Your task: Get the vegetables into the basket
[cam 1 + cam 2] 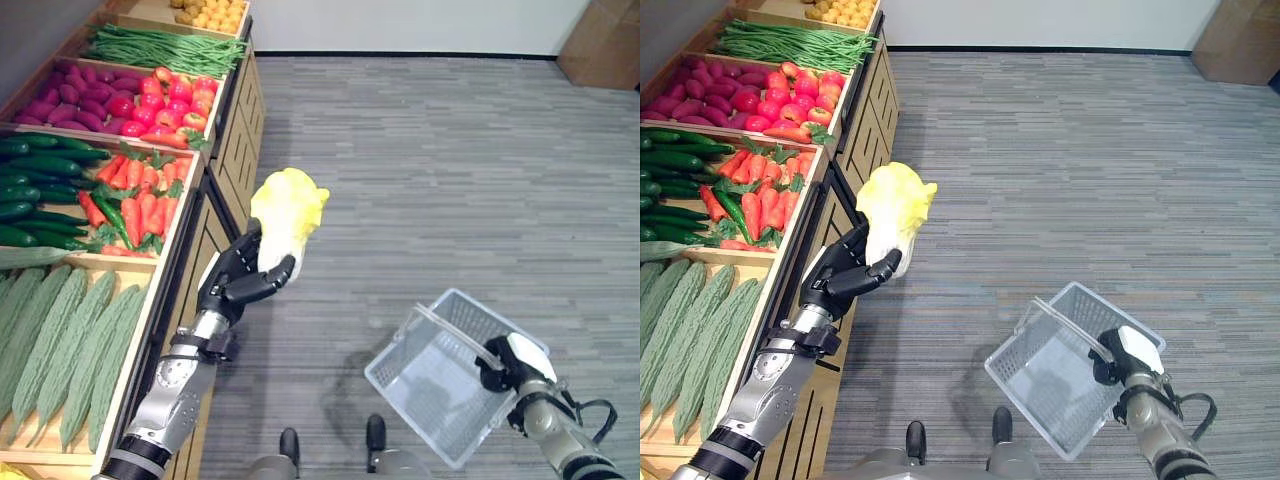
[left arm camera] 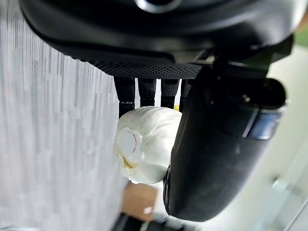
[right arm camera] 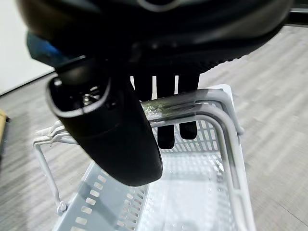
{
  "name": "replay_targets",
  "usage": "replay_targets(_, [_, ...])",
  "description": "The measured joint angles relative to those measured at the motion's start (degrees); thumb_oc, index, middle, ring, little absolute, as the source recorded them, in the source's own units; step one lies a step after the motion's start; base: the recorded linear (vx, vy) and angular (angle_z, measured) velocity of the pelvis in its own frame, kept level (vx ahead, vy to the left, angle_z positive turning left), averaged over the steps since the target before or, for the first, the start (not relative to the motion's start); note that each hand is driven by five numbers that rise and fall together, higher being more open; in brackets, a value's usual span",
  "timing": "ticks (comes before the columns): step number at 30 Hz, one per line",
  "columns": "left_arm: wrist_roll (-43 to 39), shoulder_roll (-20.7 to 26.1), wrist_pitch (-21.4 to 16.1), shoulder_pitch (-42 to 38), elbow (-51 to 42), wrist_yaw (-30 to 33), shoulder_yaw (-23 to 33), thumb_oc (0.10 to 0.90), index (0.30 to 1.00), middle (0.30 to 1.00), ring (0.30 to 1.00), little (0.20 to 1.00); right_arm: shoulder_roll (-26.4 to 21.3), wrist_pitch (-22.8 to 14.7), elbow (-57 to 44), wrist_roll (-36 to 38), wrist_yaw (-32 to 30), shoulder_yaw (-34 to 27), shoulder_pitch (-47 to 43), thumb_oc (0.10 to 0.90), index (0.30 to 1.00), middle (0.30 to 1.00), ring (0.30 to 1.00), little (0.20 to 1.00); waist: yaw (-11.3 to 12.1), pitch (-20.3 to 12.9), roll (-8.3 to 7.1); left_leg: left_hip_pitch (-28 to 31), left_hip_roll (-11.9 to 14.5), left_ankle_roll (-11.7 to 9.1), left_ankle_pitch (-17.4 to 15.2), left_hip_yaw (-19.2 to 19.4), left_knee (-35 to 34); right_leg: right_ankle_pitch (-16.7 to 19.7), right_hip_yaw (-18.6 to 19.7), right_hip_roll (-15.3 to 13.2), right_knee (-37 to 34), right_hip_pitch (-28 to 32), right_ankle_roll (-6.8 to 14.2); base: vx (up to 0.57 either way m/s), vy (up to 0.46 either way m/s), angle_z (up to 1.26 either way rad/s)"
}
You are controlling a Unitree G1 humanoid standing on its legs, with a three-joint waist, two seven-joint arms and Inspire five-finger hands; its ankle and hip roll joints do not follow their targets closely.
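Transfer of a cabbage (image 1: 288, 212) from the produce shelf (image 1: 190, 215) toward the basket (image 1: 440, 385).

The cabbage is held aloft in the left hand (image 1: 243, 277), whose fingers and thumb are curled round its pale stem end, leafy top upward, just beside the shelf edge and well apart from the basket. The basket, seemingly empty, is carried low over the floor (image 1: 450, 170) by the right hand (image 1: 512, 367), whose fingers are hooked round the handle (image 3: 192, 103). The step in hand is judged to be the carry across. It is best done by bringing the cabbage above the open mouth, lowering it inside before the grip is loosened, and keeping the tilted basket steady so that nothing rolls out.
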Motion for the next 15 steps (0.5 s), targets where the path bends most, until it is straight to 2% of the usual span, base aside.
replay_targets(1, [3.6,4.2,0.0,-2.3,-0.1,-0.2,-3.6,0.4,0.3,0.3,0.3,0.3,-0.9,0.1,-0.2,0.0,0.1,3.5,-4.3,0.4,0.3,0.3,0.3,0.3,0.1,0.0,0.03,0.4,0.0,0.0,0.0,0.3,0.0,0.0,0.3,0.0,0.0,0.3,0.0,0.03,0.026,-0.05])
replay_targets(4, [9.1,7.3,0.0,-5.9,-0.2,-1.1,-6.8,0.4,0.3,0.3,0.3,0.3,-0.9,-0.2,-0.3,0.0,0.0,5.5,-8.7,0.4,0.3,0.3,0.3,0.3,0.3,-0.1,0.17,0.7,0.1,0.0,0.0,0.5,0.0,0.0,0.3,0.0,0.0,0.5,0.0,0.01,0.007,-0.01])
replay_targets(6, [17.1,12.4,-0.1,-12.0,-1.7,-0.9,-12.3,0.4,0.3,0.3,0.3,0.3,-0.9,-0.3,-0.4,0.0,0.0,8.0,-13.0,0.4,0.3,0.3,0.3,0.3,0.4,-0.1,0.22,0.8,0.2,0.0,0.1,0.5,0.0,0.1,0.3,0.2,0.0,0.6,0.0,0.0,0.0,0.0])
replay_targets(8, [23.0,12.7,-2.2,-15.7,-3.0,-0.6,-14.6,0.4,0.3,0.3,0.3,0.3,-0.9,-1.5,-1.5,0.1,-0.2,8.7,-15.0,0.4,0.3,0.3,0.3,0.3,0.4,-0.5,0.74,0.8,0.2,0.0,0.1,0.5,0.0,0.1,0.3,0.2,0.0,0.6,0.0,0.0,0.0,0.0])
replay_targets(10, [27.8,14.7,-2.9,-21.8,-3.3,0.9,-20.2,0.4,0.3,0.3,0.3,0.3,-1.1,-1.6,-1.9,0.1,-0.2,9.9,-16.2,0.4,0.3,0.3,0.3,0.3,0.7,-0.6,0.93,0.8,0.3,-0.1,0.1,0.5,0.0,0.1,0.2,0.3,0.0,0.6,0.0,0.0,0.0,0.0])
replay_targets(11, [30.8,15.0,-3.6,-22.8,-3.6,1.3,-21.2,0.4,0.3,0.3,0.3,0.3,-1.0,-1.9,-2.0,0.3,-0.2,10.4,-16.7,0.4,0.3,0.3,0.3,0.3,0.5,-0.7,1.11,0.8,0.3,-0.1,0.1,0.5,0.0,0.1,0.2,0.3,0.0,0.6,0.0,0.0,0.0,0.0])
replay_targets(12, [37.6,17.2,-4.3,-29.2,-4.0,2.8,-27.4,0.4,0.3,0.3,0.3,0.3,-1.0,-1.8,-2.0,0.4,-0.2,12.3,-18.5,0.4,0.3,0.3,0.3,0.3,0.3,-0.8,1.31,0.8,0.3,-0.1,0.1,0.5,0.0,0.1,0.2,0.3,0.0,0.6,0.0,0.0,0.0,0.0])
replay_targets(15, [55.5,17.8,-8.3,-37.9,-4.2,5.0,-34.4,0.4,0.3,0.3,0.3,0.3,-0.1,-2.8,-1.9,0.8,-1.6,14.6,-21.1,0.4,0.3,0.3,0.3,0.3,-0.4,-1.1,1.78,0.8,0.3,-0.1,0.1,0.6,0.0,0.1,0.3,0.4,0.0,0.6,0.0,0.0,0.0,0.0])
